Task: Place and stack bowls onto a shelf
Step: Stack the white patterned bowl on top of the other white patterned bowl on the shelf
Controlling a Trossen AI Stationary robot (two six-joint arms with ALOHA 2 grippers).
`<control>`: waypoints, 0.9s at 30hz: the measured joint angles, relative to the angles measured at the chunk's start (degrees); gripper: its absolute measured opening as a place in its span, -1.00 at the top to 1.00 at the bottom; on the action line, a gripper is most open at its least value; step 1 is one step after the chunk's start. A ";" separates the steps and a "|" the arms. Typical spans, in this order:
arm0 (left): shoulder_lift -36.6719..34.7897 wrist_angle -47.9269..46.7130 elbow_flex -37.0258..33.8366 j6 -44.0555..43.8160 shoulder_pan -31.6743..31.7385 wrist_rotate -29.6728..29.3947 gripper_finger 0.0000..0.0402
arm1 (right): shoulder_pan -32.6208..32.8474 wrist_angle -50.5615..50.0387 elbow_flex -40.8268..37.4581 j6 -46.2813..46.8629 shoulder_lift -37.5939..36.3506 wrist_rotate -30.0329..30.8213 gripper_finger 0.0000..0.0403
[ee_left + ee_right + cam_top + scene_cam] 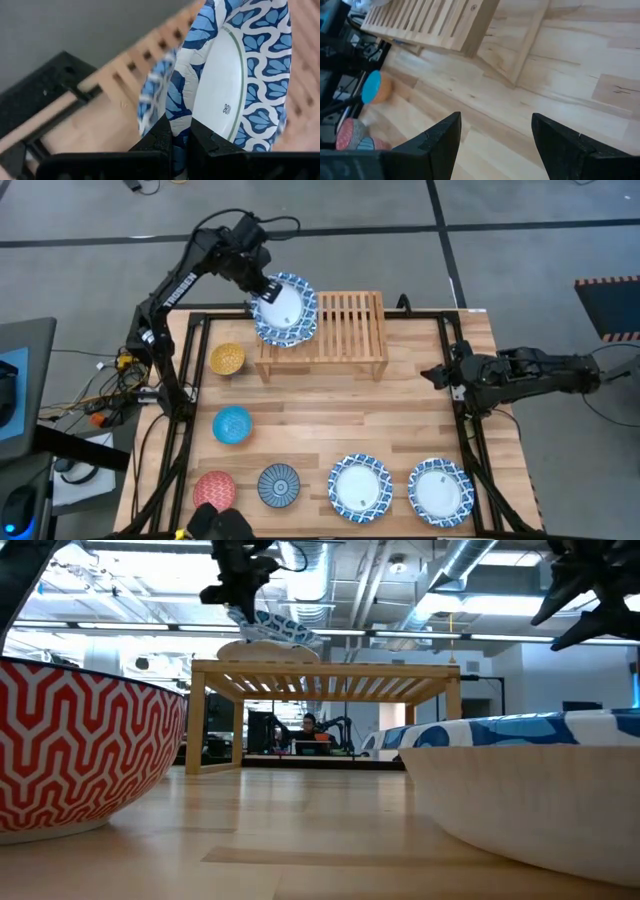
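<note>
I see left gripper pinched tight on rim of white blue-rimmed bowl — bowl over left end of shelf, tilted; low view shows another bowl lying on slats beneath it. Right gripper waits at table's right edge, fingers spread wide, holding nothing. On tabletop: yellow bowl, light blue bowl, red bowl, dark blue bowl — plus two patterned plates-like bowls near front edge.
</note>
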 joint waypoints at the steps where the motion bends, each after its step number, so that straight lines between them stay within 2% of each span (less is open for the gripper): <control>1: 0.00 -0.57 -0.26 0.79 0.17 0.13 0.95 | -0.49 -0.04 0.00 0.00 0.00 0.00 -0.34; 4: 0.01 -0.50 -2.20 2.54 0.10 0.66 0.95 | -1.99 0.01 0.00 -0.09 0.00 0.00 -0.34; 10: 0.08 2.12 -7.67 4.53 0.15 6.81 0.95 | -4.56 0.29 0.00 -0.30 0.00 -0.02 -0.34; 16: 0.11 3.41 -8.72 4.85 0.71 5.94 0.91 | -5.46 0.39 0.00 -0.31 0.00 -0.34 -0.34; 18: 0.12 4.09 -8.62 4.88 1.38 8.53 0.84 | -5.46 0.73 0.00 -0.33 0.00 -0.39 -0.34; 23: 0.09 4.14 -8.13 4.50 4.67 20.37 0.54 | -5.44 2.50 0.00 -0.37 0.00 -0.42 -0.34; 27: 0.11 4.81 -8.06 3.29 7.54 23.29 0.25 | -5.44 3.50 0.00 -0.42 0.09 -0.42 -0.34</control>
